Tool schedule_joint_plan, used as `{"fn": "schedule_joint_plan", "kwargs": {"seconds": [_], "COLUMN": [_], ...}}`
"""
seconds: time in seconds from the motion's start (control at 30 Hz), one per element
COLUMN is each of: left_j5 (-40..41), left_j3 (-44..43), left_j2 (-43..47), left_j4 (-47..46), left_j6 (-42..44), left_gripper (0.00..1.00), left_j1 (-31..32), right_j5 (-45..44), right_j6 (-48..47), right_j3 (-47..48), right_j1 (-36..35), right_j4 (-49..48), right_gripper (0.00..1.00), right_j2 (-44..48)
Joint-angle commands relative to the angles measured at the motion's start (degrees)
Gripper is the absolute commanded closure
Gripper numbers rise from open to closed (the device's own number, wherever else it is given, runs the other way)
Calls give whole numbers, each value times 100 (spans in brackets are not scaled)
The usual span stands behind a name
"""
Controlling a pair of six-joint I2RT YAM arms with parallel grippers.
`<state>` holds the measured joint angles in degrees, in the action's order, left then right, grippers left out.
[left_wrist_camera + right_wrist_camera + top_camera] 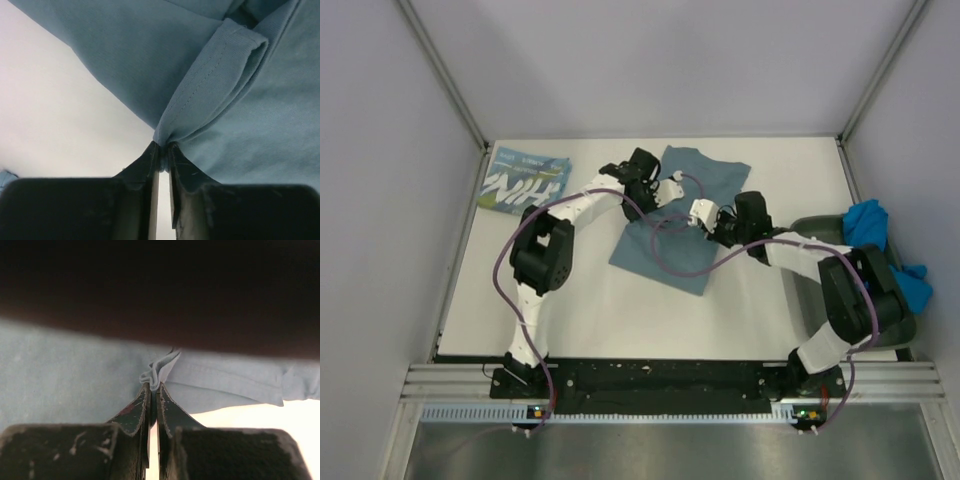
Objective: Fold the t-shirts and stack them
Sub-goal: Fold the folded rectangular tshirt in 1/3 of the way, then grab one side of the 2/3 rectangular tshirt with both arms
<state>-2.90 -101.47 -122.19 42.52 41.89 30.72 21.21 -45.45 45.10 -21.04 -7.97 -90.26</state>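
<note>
1. Far left of the slate-teal t-shirt [665, 255] (my landmark, spread rumpled at mid-surface), the teal "NIH" t-shirt [525, 182] lies folded flat. It is lettering up, near the far left corner of the table [620, 310], well apart from the landmark.
2. The left gripper [672, 192] sits over the landmark's far-left portion. In its wrist view I see the jaws drawn together on a bunched, stitched fold of the slate-teal cloth.
3. The right gripper [695, 214] stands just right of the left one, at the landmark's right edge. Its wrist view shows the jaws pinched on a small pucker of the same cloth. The upper part of that view is dark, and I cannot tell what fills it.
4. Right of the landmark I see the dark grey-green tray [810, 228], largely hidden by the right arm.
5. Farthest right of the landmark — the bright blue t-shirt [868, 222] lies crumpled on the tray, part of it spilling over the right rim.
</note>
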Motion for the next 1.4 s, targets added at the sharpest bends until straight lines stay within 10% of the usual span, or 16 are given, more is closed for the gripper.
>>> {"fn": "schedule_joint_plan", "kwargs": {"seconds": [0.0, 0.13, 0.37, 0.57, 0.73, 1.13, 1.37], "left_j5": [192, 991, 704, -1860, -2751, -1917, -1618], "left_j3": [-259, -285, -2852, 481, 2604, 3485, 3643], "left_j2": [-103, -51, -667, 1554, 2752, 2103, 1883], "left_j4": [-437, -1507, -334, -419, -254, -877, -965], "left_j6": [-216, -497, -981, 606, 2409, 2851, 2746], "left_gripper": [74, 57, 41, 54, 43, 35, 39], "left_j1": [-49, -101, -479, -497, -497, -295, -225], "right_j5": [-554, -1180, -1508, 48, 261, -821, -935], "right_j6": [-166, -166, 387, -779, -1053, -878, -658], "right_j3": [490, 964, 1942, -112, -1169, -1329, -1223], "right_j1": [109, 293, 355, -478, -1410, -2229, -2229], "right_j4": [85, 23, 779, 998, 1692, 1263, 1228], "right_gripper": [95, 64, 61, 50, 49, 44, 61], "right_j2": [-342, -773, -267, 1904, 2758, 1512, 1019]}}
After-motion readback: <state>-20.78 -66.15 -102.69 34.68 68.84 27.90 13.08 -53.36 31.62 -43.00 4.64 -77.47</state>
